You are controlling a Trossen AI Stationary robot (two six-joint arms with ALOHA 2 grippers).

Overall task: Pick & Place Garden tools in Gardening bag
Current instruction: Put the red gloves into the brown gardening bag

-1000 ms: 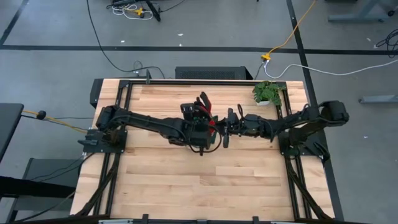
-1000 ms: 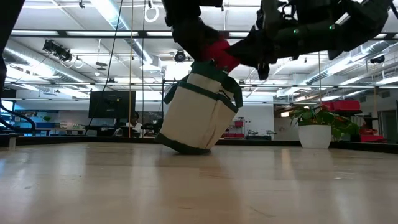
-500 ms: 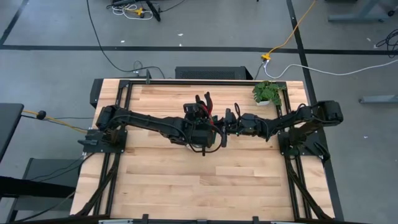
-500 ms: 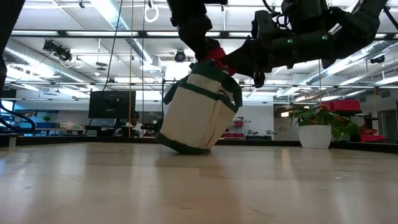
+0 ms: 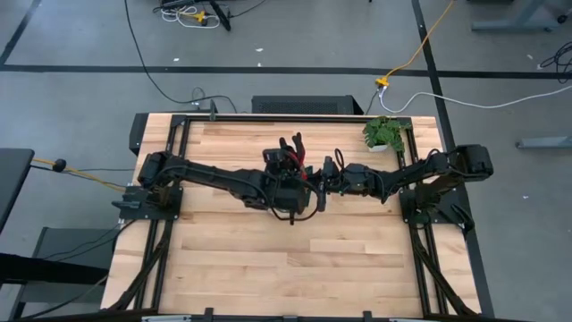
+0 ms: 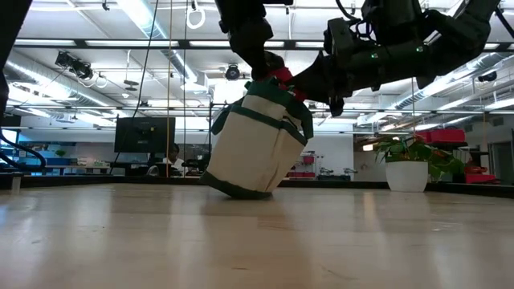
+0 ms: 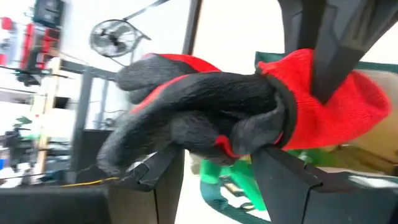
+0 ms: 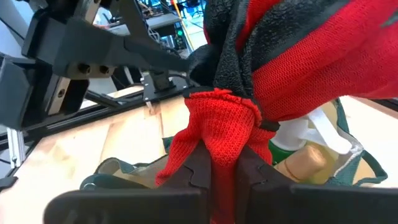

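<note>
Both arms — gloves (image 8: 292,68) over bag (image 6: 253,144)

- small leafy potted plant (image 5: 385,133) sitting at the counter's (image 5: 268,268) far edge, off beyond the right claw (image 5: 328,178)
- yellow cable (image 5: 420,49) on the floor

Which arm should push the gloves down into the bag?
Right. The right tool pinches the red-and-black knit gloves by a red cuff, directly above the open beige canvas tote with green trim. The left tool is part open beside the same gloves.
</note>
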